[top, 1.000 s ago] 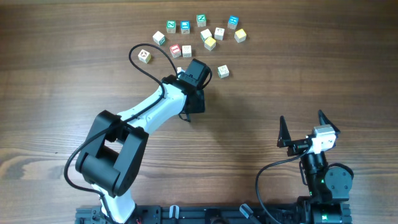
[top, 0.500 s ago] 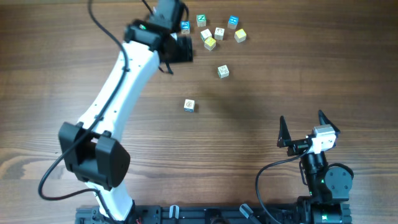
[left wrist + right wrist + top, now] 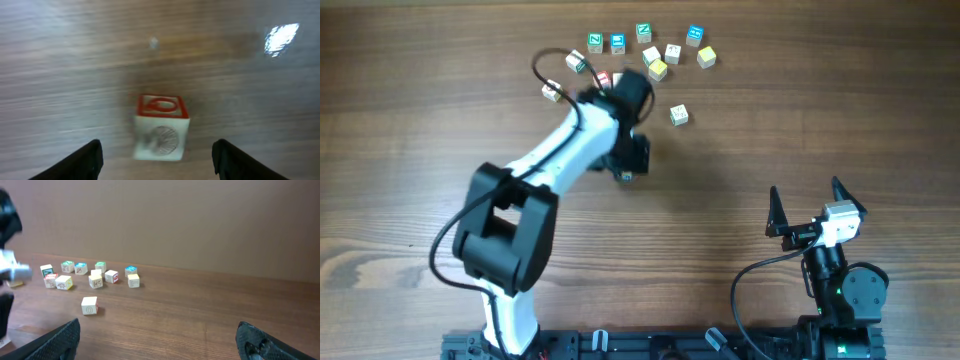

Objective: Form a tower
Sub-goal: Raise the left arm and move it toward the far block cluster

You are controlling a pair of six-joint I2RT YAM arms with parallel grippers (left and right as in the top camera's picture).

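Note:
A pale wooden cube (image 3: 161,129) with a red-trimmed top stands alone on the table; from overhead the cube (image 3: 625,175) peeks out under the left arm. My left gripper (image 3: 157,162) hangs over it, open, a dark finger on each side and neither touching it. Seen from above, the left gripper (image 3: 629,160) is mid-table. My right gripper (image 3: 807,192) rests open and empty near the front right, with its fingers at the lower corners of the right wrist view around the right gripper (image 3: 162,345). No tower shows in any view.
Several loose letter cubes (image 3: 658,70) lie scattered at the back of the table, also seen as a row of loose cubes (image 3: 96,281). One more single cube (image 3: 679,115) sits apart to the right of the left arm, and shows as the single cube (image 3: 89,305).
The left arm reached out to the far cubes, then swung back over the lone cube at mid-table. Its jaws now stand wider apart. The right arm has not moved.

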